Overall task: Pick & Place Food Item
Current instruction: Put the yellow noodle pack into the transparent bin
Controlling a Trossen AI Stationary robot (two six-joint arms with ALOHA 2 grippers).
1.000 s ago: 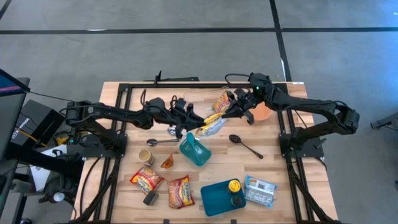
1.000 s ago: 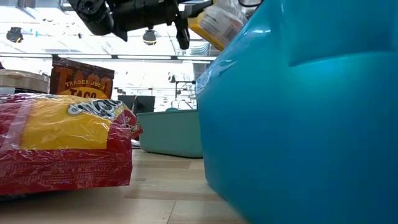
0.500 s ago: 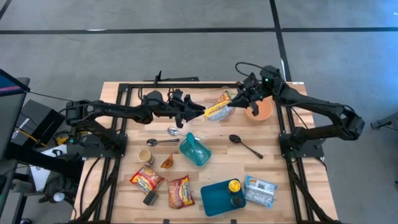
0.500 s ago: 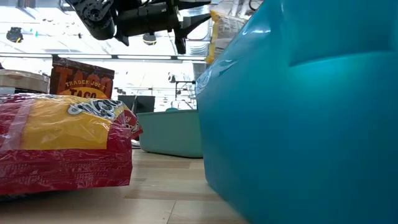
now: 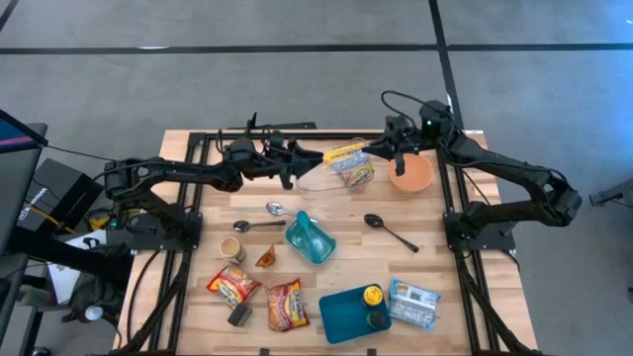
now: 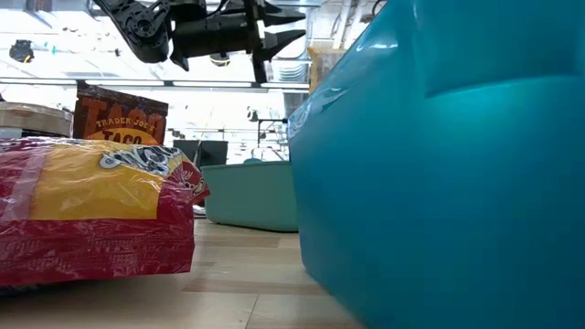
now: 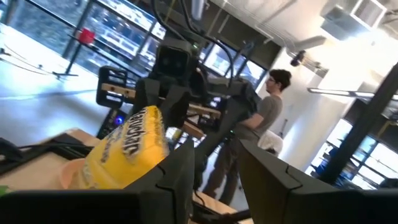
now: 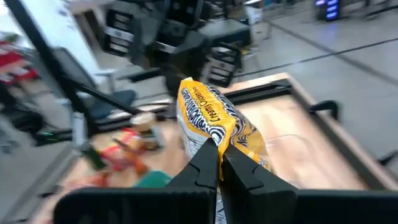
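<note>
High view, yellow packet (image 5: 346,153) lengthwise left-right

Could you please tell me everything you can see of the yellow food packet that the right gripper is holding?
The yellow food packet is a crinkly, glossy plastic pouch with black and white lettering. The right gripper is shut on one edge and holds it in the air near the table's far side, beside the orange bowl. The left gripper faces it, not touching.
</note>
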